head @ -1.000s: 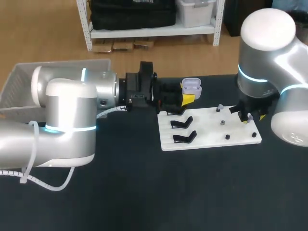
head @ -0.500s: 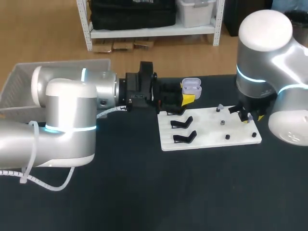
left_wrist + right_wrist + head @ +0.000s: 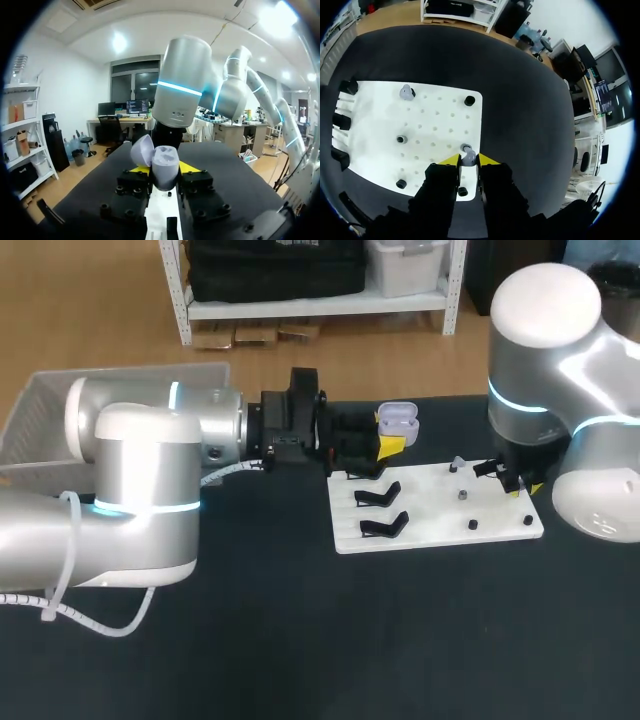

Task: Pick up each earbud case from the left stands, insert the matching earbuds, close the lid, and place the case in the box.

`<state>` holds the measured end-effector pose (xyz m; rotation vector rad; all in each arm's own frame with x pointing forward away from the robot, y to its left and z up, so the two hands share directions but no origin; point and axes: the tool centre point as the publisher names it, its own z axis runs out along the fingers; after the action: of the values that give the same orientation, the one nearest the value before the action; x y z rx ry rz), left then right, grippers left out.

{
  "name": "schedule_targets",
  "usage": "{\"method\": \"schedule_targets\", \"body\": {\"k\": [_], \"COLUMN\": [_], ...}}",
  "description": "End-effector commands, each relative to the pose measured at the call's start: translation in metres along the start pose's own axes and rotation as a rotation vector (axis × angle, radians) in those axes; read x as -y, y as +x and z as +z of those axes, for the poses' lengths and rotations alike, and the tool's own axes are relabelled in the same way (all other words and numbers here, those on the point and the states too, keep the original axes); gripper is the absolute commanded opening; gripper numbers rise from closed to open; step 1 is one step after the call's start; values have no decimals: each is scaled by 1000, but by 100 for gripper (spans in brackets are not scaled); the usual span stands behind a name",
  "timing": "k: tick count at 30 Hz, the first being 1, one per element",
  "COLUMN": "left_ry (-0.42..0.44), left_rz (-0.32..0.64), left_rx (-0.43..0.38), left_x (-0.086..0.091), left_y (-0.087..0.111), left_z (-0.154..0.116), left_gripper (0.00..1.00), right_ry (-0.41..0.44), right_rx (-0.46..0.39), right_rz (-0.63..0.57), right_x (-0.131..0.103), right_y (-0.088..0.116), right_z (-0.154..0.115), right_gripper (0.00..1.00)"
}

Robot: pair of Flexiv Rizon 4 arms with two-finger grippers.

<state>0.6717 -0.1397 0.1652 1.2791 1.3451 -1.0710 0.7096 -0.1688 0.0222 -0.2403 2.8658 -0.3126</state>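
Right gripper (image 3: 469,160) pinches an earbud (image 3: 468,157); you'd carry it toward 10 o'clock, where left gripper (image 3: 160,171) clamps the open case (image 3: 164,159).

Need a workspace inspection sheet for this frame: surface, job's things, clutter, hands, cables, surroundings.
Surface: dark table with a white pegboard lying on it.
Job's things: earbud case with lid open, held off the table; earbud at its peg; second earbud on a peg farther off; black stands, no case seen on them; box at far left.
Clutter: nothing seen.
Hands: left hand shut on the earbud case; right hand shut on the earbud.
Cables: white coiled cable along the left arm.
Surroundings: white shelf with a black bag and a white box behind the table; desks, monitors and chairs farther off.
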Motion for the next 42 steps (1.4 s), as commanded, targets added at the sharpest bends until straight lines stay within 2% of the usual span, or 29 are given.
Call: {"method": "schedule_targets", "body": {"k": [1, 7, 15, 20, 27, 35, 42], "left_ry": [-7, -7, -7, -7, -7, -7, -7], "left_rz": [0, 0, 0, 0, 0, 0, 0], "left_rx": [1, 1, 1, 1, 1, 1, 1], "left_x": [1, 1, 1, 1, 1, 1, 1], "left_y": [0, 0, 0, 0, 0, 0, 0], "left_z": [0, 0, 0, 0, 0, 0, 0], "left_gripper": [0, 0, 0, 0, 0, 0, 0], "right_ry": [3, 11, -5, -34, -59, -96, -88], "right_rx": [-1, 8, 10, 10, -15, -26, -36], "right_rz": [3, 18, 31, -18, -112, -177, -219], "right_x": [-1, 3, 5, -3, -20, -41, -47], "right_y": [0, -1, 5, 13, 31, 56, 67], "right_z": [2, -9, -79, -120, -161, -194, -206], "right_gripper": [0, 0, 0, 0, 0, 0, 0]}}
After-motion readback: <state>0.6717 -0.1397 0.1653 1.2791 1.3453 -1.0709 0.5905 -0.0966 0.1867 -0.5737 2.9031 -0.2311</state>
